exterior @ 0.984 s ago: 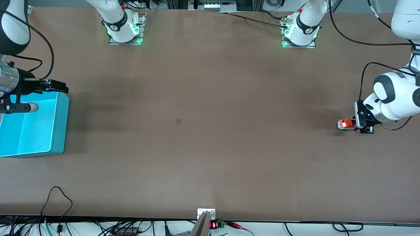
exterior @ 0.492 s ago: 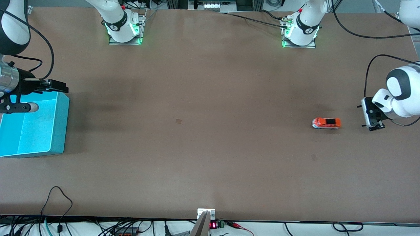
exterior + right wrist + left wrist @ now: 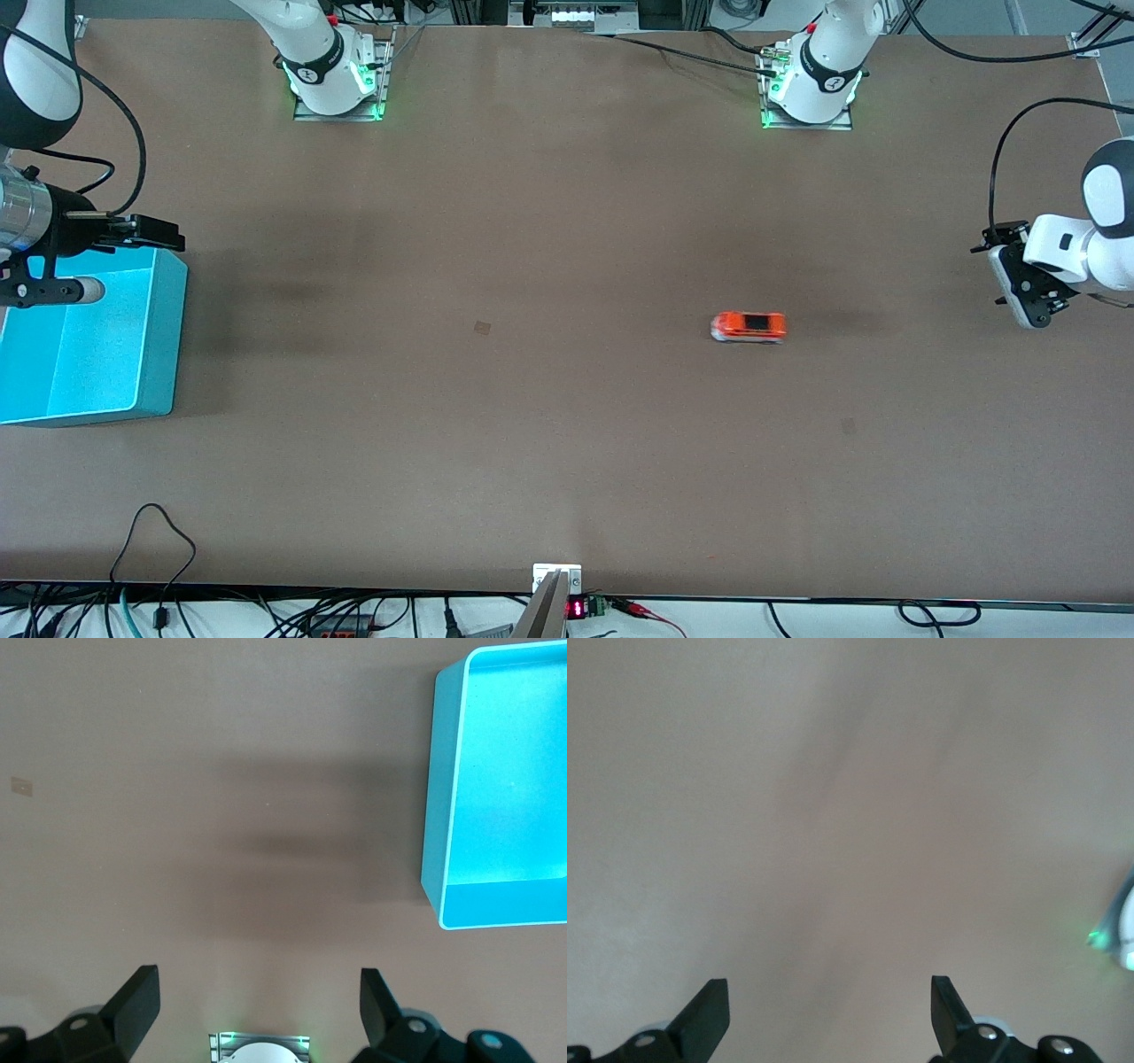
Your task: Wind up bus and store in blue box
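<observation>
Rolling toy: the bus stands free on the bare table, on its wheels, its long side along the table's length. No gripper touches it.
Bus position: it is between the middle of the table and the left arm's end, well apart from the blue box.
Blue box: it sits at the right arm's end of the table, open top up, and nothing is seen inside it.
Left gripper: the left gripper hangs over the left arm's end of the table, well apart from the bus; its fingers are spread wide and hold nothing.
Right gripper: the right gripper hovers over the box edge farthest from the front camera; its fingers are also spread and empty. This arm waits.
Step in hand: judging from the free bus, the winding seems done and the toy is let go; the storing is not yet done.
Next move: a gripper must come over the bus, close on its narrow sides and carry it to the box. If the toy rolls, the grasp should follow its position.
</observation>
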`<move>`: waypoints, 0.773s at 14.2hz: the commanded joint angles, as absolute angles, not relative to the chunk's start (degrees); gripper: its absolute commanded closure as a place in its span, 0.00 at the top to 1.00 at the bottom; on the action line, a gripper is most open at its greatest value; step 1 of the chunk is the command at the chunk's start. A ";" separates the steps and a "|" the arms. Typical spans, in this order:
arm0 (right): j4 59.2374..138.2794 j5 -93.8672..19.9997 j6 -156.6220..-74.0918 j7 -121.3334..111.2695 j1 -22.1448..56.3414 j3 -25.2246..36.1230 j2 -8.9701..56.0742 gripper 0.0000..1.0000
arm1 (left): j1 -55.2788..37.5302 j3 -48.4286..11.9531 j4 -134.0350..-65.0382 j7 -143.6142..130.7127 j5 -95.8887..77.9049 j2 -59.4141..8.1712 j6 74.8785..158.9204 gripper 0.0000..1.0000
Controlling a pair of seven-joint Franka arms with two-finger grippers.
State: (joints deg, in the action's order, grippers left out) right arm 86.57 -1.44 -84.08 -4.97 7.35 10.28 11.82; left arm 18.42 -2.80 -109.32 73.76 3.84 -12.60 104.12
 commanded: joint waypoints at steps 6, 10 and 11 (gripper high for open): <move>86.57 -2.37 -83.41 -4.92 7.29 10.37 11.69 1.00 | 18.19 -9.66 -97.39 51.71 5.45 -11.25 85.71 1.00; 86.57 -2.37 -83.41 -4.92 7.29 10.37 11.69 1.00 | 18.19 -13.09 -94.84 39.94 5.45 -10.46 80.87 1.00; 86.57 -2.37 -83.41 -4.92 7.29 10.37 11.69 1.00 | 18.19 -14.05 -94.22 35.99 5.45 -9.76 79.55 1.00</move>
State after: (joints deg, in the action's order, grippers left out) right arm 86.57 -1.44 -84.02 -4.97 7.34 10.29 11.85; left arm 17.98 -12.02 -96.02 42.31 3.88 -10.91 82.65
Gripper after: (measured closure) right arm 0.000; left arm 0.000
